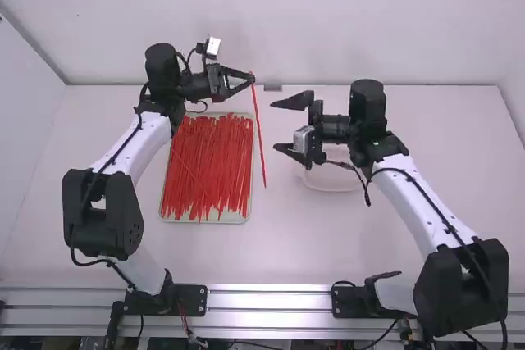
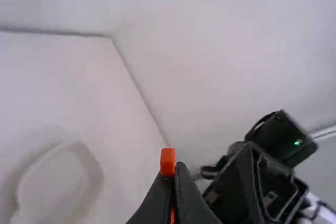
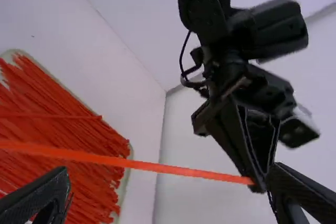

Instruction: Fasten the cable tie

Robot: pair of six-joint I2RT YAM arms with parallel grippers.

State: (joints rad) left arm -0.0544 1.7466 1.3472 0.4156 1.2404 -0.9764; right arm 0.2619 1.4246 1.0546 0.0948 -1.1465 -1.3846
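Left hand (image 1: 244,80), at upper centre of the high view, is clenched on one end of a single red cable tie (image 1: 259,133). This thin, smooth plastic strip runs down the picture, its long axis nearly top to bottom. Right hand (image 1: 285,127) sits just right of the strip's middle, released and spread wide, so it looks better placed to catch the free tail. Left of the strip, a flat tray (image 1: 205,220) on the white bench (image 1: 459,137) carries a heap of spare ties (image 1: 205,165).

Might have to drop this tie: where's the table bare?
Bare: the table right of the right arm, and on the near side of tray and bowl. Crowded: between tray and bowl, where the left gripper holds a cable tie beside the right gripper.
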